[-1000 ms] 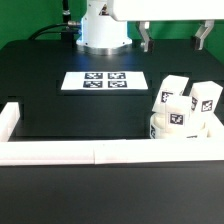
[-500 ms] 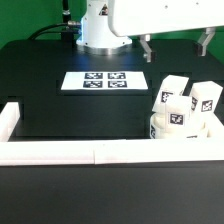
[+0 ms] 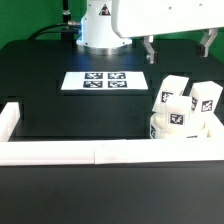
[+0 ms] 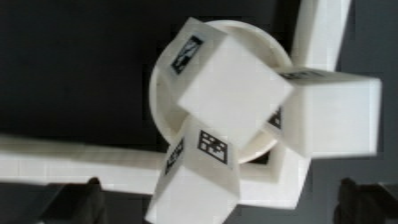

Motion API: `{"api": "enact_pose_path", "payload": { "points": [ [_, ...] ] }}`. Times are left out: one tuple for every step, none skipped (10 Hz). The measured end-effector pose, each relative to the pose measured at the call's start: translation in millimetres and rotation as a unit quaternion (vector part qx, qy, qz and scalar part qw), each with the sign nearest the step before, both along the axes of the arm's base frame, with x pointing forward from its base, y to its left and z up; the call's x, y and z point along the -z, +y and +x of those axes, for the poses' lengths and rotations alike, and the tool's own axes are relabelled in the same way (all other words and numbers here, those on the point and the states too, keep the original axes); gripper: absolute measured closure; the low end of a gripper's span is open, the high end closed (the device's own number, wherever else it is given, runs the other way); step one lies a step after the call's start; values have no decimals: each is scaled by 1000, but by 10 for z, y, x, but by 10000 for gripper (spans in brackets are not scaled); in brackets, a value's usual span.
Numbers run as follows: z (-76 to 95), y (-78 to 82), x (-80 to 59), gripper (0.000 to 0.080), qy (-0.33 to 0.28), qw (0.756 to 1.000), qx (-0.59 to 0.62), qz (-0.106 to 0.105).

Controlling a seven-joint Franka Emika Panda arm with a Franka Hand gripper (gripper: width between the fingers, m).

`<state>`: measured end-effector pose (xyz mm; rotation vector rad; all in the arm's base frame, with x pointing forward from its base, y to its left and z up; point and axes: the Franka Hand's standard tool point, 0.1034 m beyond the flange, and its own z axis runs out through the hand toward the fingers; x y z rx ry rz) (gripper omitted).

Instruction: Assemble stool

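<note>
The round white seat (image 3: 166,128) stands in the corner of the border rail at the exterior view's right, with three white tagged leg blocks (image 3: 185,102) standing up from it. In the wrist view the seat's rim (image 4: 267,50) shows behind the leg blocks (image 4: 231,88), which splay in different directions. My gripper (image 3: 178,47) hangs above and behind the stool, open and empty, with its two grey fingers (image 3: 149,48) spread wide. In the wrist view the fingertips (image 4: 80,195) show at both sides of the stool, well apart from it.
The marker board (image 3: 104,81) lies flat on the black table at the middle back. The long white border rail (image 3: 70,152) runs along the front and turns up at both ends (image 3: 8,118). The arm's white base (image 3: 102,30) stands behind.
The gripper has come down a little toward the stool. The stool and its legs have not moved.
</note>
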<state>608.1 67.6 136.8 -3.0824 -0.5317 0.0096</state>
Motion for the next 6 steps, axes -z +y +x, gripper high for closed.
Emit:
{"api": "enact_pose_path", "payload": {
  "points": [
    [-68,25,77,151,4,1000,-28,0],
    [-64,50,114,151,-8,997,-72,-2],
    [-29,82,118,151,-29,993,-114,-8],
    [-39,55,123,151,-27,990,-139,-11],
    [-35,21,123,151,-26,986,-165,-18],
    [-33,4,124,151,-25,983,-183,-23]
  ]
}}
